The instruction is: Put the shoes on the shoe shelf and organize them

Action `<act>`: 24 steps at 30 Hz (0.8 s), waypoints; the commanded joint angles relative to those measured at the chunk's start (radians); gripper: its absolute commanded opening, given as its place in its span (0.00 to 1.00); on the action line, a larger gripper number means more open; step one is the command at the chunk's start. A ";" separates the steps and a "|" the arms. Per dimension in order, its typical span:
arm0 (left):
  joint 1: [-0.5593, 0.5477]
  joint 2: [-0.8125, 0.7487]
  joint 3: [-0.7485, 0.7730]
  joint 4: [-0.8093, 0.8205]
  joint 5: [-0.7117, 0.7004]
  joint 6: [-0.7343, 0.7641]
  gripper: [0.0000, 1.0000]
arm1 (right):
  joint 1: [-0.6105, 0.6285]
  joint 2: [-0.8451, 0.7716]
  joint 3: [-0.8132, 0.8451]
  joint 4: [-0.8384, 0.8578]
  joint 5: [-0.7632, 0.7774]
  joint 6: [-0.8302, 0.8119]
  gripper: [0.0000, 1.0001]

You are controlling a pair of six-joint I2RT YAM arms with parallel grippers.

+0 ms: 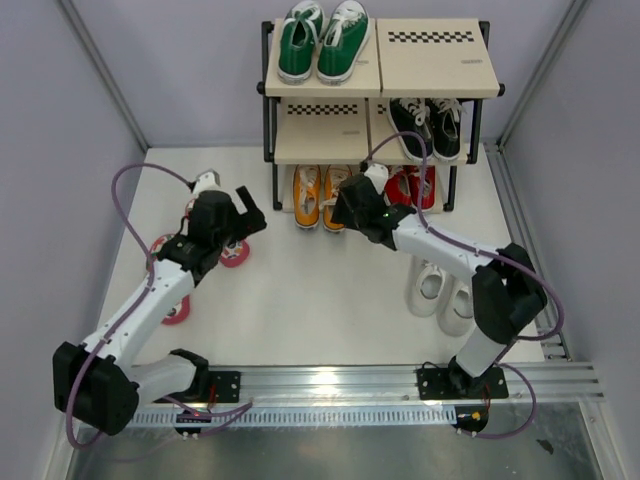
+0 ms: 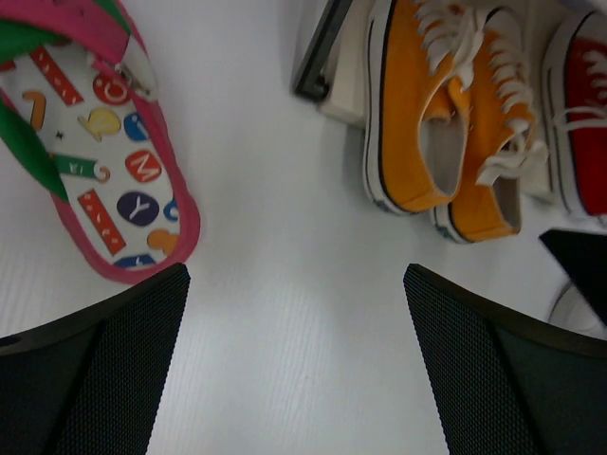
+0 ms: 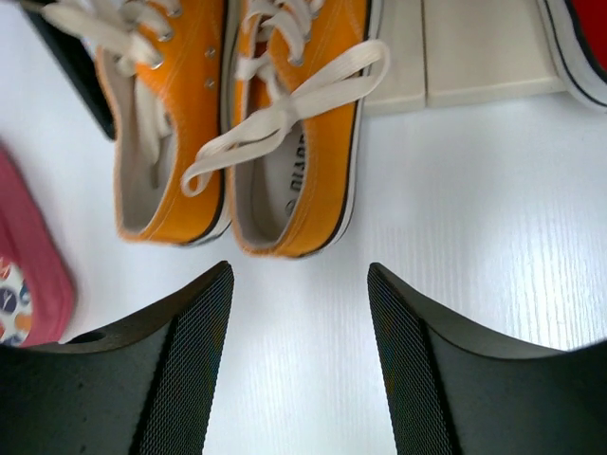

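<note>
Surface: white table (image 1: 330, 300), pale grey walls (image 1: 180, 70) around it.
Shelf: shoe shelf (image 1: 435, 65) at the far edge, orange sneakers (image 1: 320, 195) on the bottom tier, left.
Counts: five sneaker pairs, namely orange, green sneakers (image 1: 322, 42), black sneakers (image 1: 428, 125), red sneakers (image 1: 412, 187), and white sneakers (image 1: 440, 292) near the table's right edge.
Flip-flops: pink flip-flops (image 1: 178, 310) near the left edge, partly hidden by the arm.
Both wrist views: letter-printed insole.
Claws: left gripper (image 2: 296, 280) wide, empty; right gripper (image 3: 299, 275) parted, empty, just before the orange pair.

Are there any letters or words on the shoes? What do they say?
"M" and "Y": inside coloured dots on the insole of the pink flip-flop.
"DIA": the start of a word printed inside the orange sneaker; the rest cannot be read.
Some other marks on the flip-flop insole are too blurred to read.
</note>
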 commanded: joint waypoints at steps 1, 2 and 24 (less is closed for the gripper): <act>0.089 0.048 0.093 0.202 0.196 0.117 0.99 | 0.050 -0.090 -0.041 0.028 -0.013 -0.034 0.64; 0.100 0.066 0.114 0.225 0.209 0.165 0.99 | 0.058 -0.101 -0.059 0.026 -0.013 -0.034 0.64; 0.179 0.617 0.579 0.543 0.336 0.228 0.89 | 0.075 -0.287 -0.313 0.207 -0.066 0.034 0.65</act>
